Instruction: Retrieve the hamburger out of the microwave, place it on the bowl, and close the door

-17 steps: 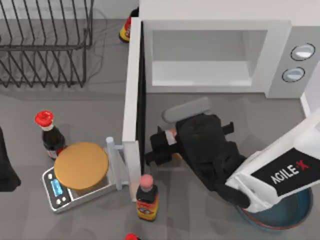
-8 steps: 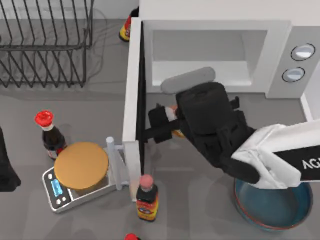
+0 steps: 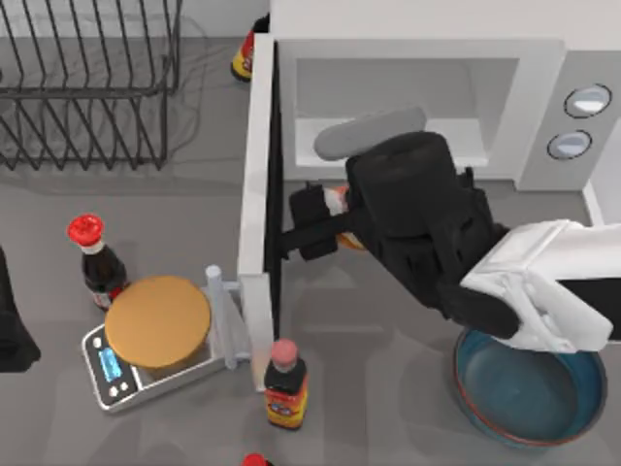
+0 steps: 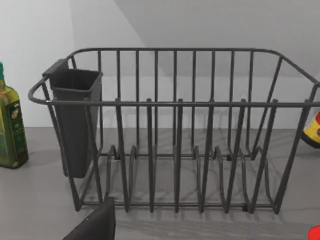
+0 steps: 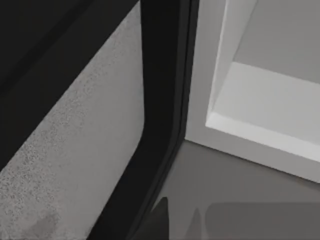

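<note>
Since the earlier frames the right arm had swung up and toward the microwave (image 3: 427, 97), uncovering the bowl (image 3: 529, 393) it had been hanging over. The right gripper (image 3: 309, 225) sat just in front of the open cavity, beside the inner face of the door (image 3: 257, 184), with a small cream and orange-brown lump, the hamburger (image 3: 340, 209), seen between its dark fingers; they appeared clamped on it, though the wrist hid most of the hold. The right wrist view looked at the door's speckled window (image 5: 75, 150) and the white cavity floor (image 5: 270, 107). The door stood fully open, edge-on toward the front of the table, its white bar handle (image 3: 221, 306) near a kitchen scale (image 3: 126, 364) bearing a flat tan-orange disc (image 3: 158, 319). A red-capped sauce bottle (image 3: 94, 257) stood just left of the scale, another bottle (image 3: 284, 383) at the door's near end. The dark blue bowl lay empty at the table's right front. The left arm (image 3: 12, 325) was parked at the left edge; its wrist view faced a wire dish rack (image 4: 175, 135) and an olive oil bottle (image 4: 11, 127).
</note>
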